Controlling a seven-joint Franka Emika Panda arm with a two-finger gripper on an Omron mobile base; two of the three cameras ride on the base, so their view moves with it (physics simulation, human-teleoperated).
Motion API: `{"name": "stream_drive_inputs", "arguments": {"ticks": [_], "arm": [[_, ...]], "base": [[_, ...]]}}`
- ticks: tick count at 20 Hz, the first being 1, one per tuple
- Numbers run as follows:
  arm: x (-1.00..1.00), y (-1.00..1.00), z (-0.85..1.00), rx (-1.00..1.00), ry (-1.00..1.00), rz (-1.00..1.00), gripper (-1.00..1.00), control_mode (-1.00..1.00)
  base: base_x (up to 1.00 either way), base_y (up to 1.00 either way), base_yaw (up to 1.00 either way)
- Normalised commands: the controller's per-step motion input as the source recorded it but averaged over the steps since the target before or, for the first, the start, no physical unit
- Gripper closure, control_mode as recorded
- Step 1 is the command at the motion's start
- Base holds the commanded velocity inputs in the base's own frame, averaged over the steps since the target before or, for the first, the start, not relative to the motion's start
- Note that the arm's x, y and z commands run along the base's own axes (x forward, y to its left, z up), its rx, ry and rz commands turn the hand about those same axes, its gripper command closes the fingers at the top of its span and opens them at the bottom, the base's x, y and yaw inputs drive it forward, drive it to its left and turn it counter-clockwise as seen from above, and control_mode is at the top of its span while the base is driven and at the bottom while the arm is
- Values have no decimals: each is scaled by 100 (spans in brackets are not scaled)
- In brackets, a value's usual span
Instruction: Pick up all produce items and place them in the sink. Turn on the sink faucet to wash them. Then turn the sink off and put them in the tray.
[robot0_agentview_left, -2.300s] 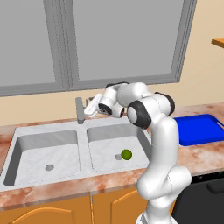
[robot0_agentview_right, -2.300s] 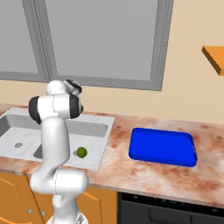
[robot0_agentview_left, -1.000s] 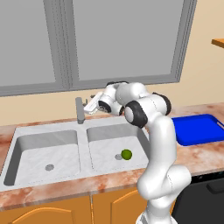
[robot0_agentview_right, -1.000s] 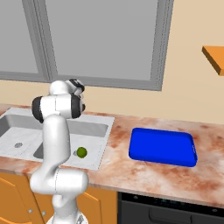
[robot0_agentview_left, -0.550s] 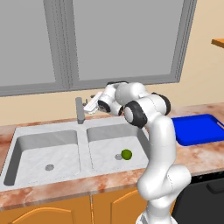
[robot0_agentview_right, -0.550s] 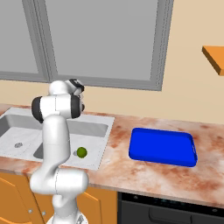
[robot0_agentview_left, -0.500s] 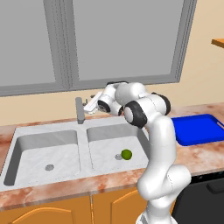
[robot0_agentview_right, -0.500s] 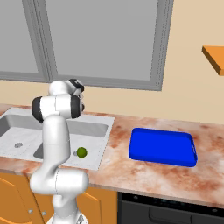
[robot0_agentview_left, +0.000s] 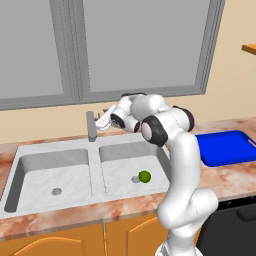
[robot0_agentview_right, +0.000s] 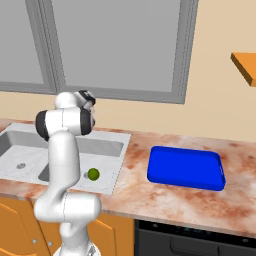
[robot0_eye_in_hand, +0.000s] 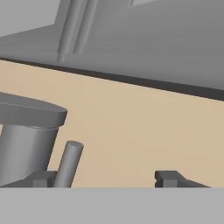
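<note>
Left base view: the lime (robot0_agentview_left: 144, 176) is being shown lying on the floor of the right bowl of the sink (robot0_agentview_left: 30, 155), close beside the drain, so the first step is judged done. The pincer (robot0_agentview_left: 103, 121) is being held up at the head of the sink faucet (robot0_agentview_left: 91, 126), just to its right, with the arm reaching across the back of the right bowl. In the hand view the finger tips (robot0_eye_in_hand: 169, 178) are being seen standing well apart, with nothing clamped between them; the faucet's small side lever (robot0_eye_in_hand: 69, 163) is rising just inside the left tip, and the thick faucet body (robot0_eye_in_hand: 24, 140) is sitting further left. No water is being seen coming from the spout, though it cannot be told for certain at this scale.

The step in hand is judged to be the working of the lever, either to start the wash or to end it; which of the two cannot be told. Still left, in any case, is the lifting of the lime out of the bowl and its placing in the blue tray (robot0_agentview_right: 185, 168), which is being shown bare on the table (robot0_agentview_right: 165, 197) to the right of the sink, well apart from the lime.
</note>
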Motion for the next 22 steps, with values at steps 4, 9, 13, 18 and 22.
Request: {"name": "stream_drive_inputs", "arguments": {"ticks": [4,9,13,18,22], "arm": [[1,23,-1,-3,3,-1,100,-100],[0,28,0,-1,1,-6,100,-100],[0,0,0,0,0,0,100,-100],[0,-8,-4,1,0,0,100,-100],[0,-43,-13,6,0,0,100,-100]], "base": [[0,0,0],[0,0,0],[0,0,0],[0,0,0],[0,0,0]]}}
